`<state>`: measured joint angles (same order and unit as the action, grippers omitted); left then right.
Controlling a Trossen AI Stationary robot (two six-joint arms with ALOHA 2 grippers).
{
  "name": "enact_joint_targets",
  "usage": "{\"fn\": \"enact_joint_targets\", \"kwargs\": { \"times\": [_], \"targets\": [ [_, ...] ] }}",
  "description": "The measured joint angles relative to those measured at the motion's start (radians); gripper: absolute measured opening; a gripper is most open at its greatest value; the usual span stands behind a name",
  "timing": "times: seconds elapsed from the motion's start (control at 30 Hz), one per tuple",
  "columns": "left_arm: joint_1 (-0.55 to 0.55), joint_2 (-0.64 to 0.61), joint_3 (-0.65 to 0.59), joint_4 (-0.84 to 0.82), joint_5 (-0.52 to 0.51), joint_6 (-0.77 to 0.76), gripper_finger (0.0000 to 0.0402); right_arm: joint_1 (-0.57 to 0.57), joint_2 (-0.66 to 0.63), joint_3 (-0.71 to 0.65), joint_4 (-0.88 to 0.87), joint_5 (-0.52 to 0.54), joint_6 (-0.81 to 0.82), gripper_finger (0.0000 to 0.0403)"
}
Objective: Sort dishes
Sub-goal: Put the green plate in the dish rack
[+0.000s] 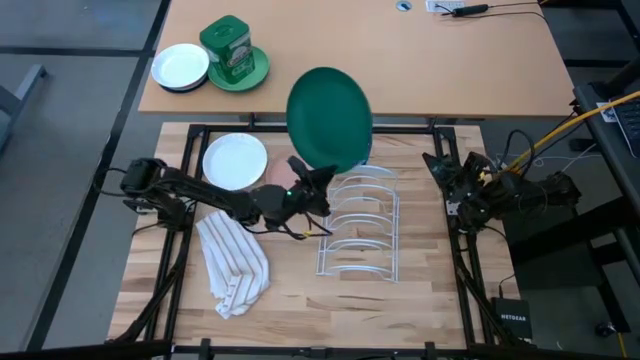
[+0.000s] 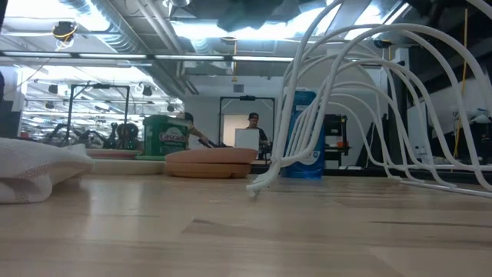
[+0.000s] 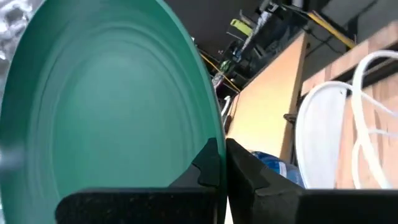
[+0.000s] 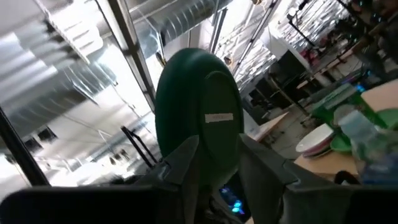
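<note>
The sorting is only just getting going — the white wire dish rack (image 1: 360, 225) in the middle of the bench (image 1: 400, 300) is standing with a white plate in its rear slot, so by the look of it one plate has been filed already. The left gripper (image 1: 322, 176) is holding the dark green plate (image 1: 329, 116) by its lower rim, jaws clamped together on the edge, and the plate is standing upright in the air over the far end of the rack, near its rearmost hoops but not yet seated between them; the left wrist view is showing the rim pinched between the two dark fingers (image 3: 211, 165). Another white plate (image 1: 235, 160) is lying flat on the bench to the left of the rack, and a salmon pink plate (image 2: 209, 163) is showing in the low view, resting on the bench behind it. The brown plate cannot be made out. The right gripper (image 1: 452, 185) is moving at the right of the rack, its jaws standing partly apart on nothing. A crumpled white cloth (image 1: 233, 262) is lying near the front left. Judging from this, one plate is about to go in and at least two more are left.
</note>
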<state>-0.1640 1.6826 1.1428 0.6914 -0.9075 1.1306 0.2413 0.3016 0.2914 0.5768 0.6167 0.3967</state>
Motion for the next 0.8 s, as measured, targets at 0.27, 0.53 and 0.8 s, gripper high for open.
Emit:
{"fn": "enact_joint_targets", "kwargs": {
  "times": [0.27,0.53,0.8],
  "targets": [
    [-0.008,0.023,0.022,-0.023,-0.053,0.079,0.0,0.0,0.229,0.233,-0.06,-0.001,-0.252,0.0111],
    [-0.008,0.023,0.022,-0.061,-0.111,0.109,0.0,0.0,0.448,0.448,-0.215,-0.078,-0.381,0.0111],
    [-0.009,0.021,0.022,-0.103,-0.164,0.108,0.0,0.0,0.637,0.592,-0.25,0.141,-0.381,0.0124]
  ]
}}
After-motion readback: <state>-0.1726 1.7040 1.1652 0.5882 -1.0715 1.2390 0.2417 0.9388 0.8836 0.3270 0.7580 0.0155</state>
